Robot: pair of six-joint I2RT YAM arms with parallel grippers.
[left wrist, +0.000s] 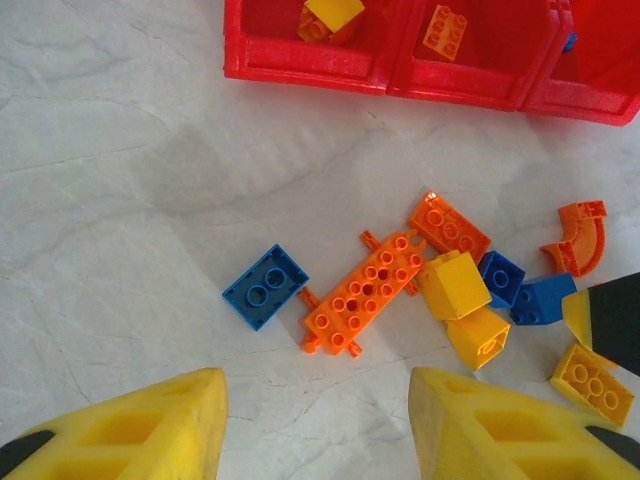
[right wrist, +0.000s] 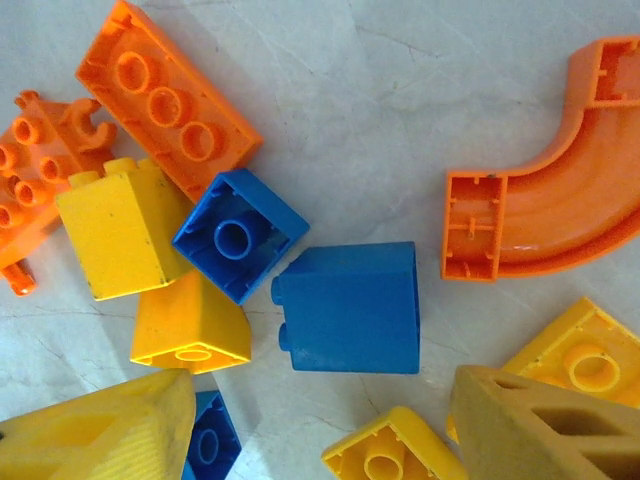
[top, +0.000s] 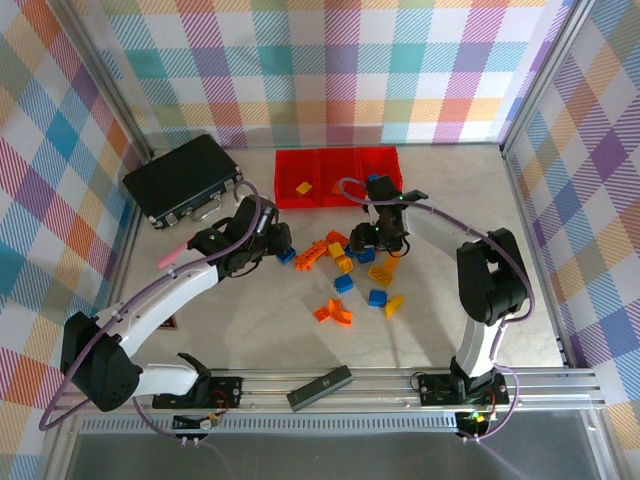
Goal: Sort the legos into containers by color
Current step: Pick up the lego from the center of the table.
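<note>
Both gape empty: left claw (left wrist: 315, 410) over bare table (left wrist: 120, 200), right claw (right wrist: 320, 400) (crowded) among legos (right wrist: 345, 305).

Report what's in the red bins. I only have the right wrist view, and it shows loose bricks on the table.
Observer: The left bin holds a yellow brick, and the middle bin holds an orange brick.
Operator: Now give me the left gripper.
Observer: The left gripper is open with nothing between its fingers, and there is bare table under it.
Operator: Name the brick nearest to it.
Observer: A flat blue brick, lying beside the long orange plate at the edge of the pile.
</note>
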